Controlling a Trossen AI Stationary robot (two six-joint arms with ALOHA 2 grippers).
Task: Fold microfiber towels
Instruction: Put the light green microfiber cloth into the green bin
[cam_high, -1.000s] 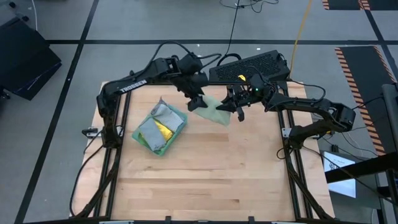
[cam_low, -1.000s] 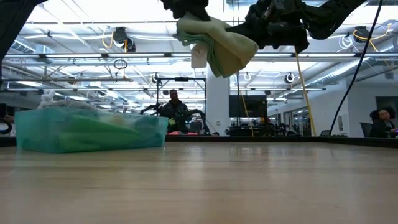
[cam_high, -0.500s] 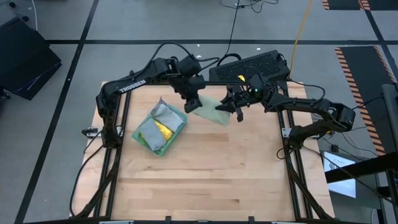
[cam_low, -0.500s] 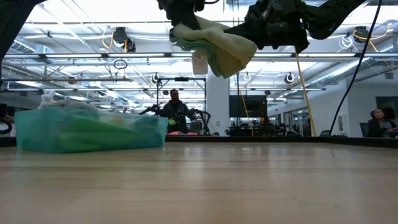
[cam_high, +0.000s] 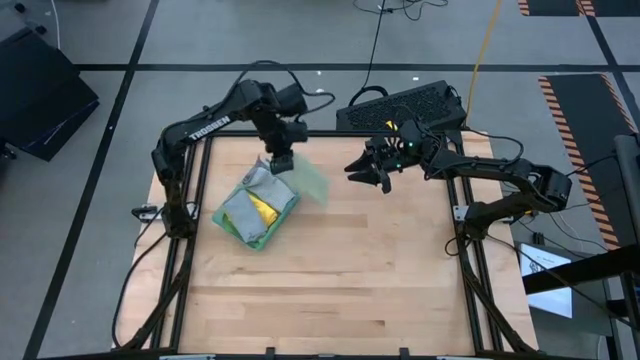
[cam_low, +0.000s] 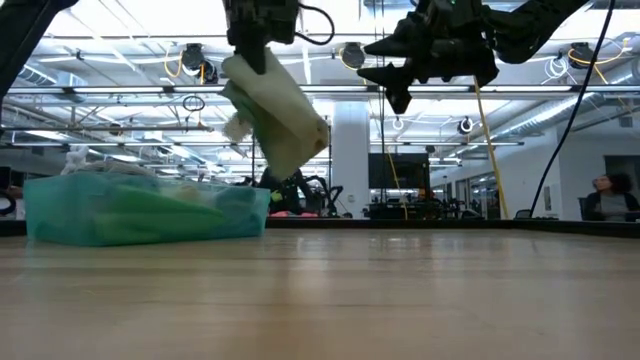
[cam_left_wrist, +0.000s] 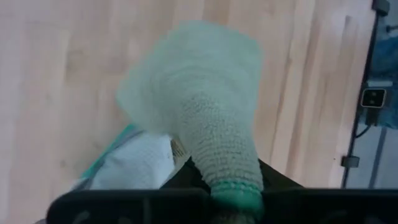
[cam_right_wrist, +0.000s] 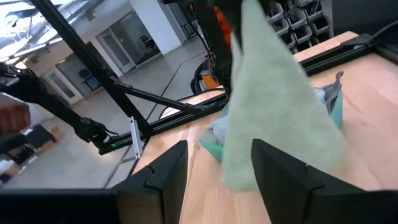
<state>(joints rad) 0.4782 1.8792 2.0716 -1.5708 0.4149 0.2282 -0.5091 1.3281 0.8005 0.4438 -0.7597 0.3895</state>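
Note:
A pale sage green microfiber towel (cam_high: 306, 181) hangs folded below my left gripper (cam_high: 281, 160), which is shut on it beside the far right corner of a teal bin (cam_high: 291, 205). The bin rests on the table's left half and holds grey (cam_high: 248, 207) and yellow (cam_high: 263, 207) towels. In the low view the towel (cam_low: 277, 115) swings above the bin (cam_low: 60, 215). My right gripper (cam_high: 362, 173) stands open and empty to the towel's right, high above the table, its fingers (cam_right_wrist: 163, 177) pointing level at the towel (cam_right_wrist: 273, 112). My left gripper pinches the towel's bunched upper end (cam_left_wrist: 227, 177) between its two fingers, which slant steeply down from above. The towel hangs below the fingers, clear of the table, its free end (cam_low: 300, 150) swung out toward the table's right edge.
A black object (cam_high: 402, 105) lies past the table's far edge behind my right arm. The bare wooden table (cam_high: 350, 280) stretches across the middle, right and near parts. People (cam_low: 612, 196) sit in the room beyond the table.
My right gripper has opened and let go of the sage towel, staying in place. My left gripper has carried the towel toward the table's left edge, to the bin, and tipped steeper down. The towel, before stretched between both grippers, now hangs from the left one alone.

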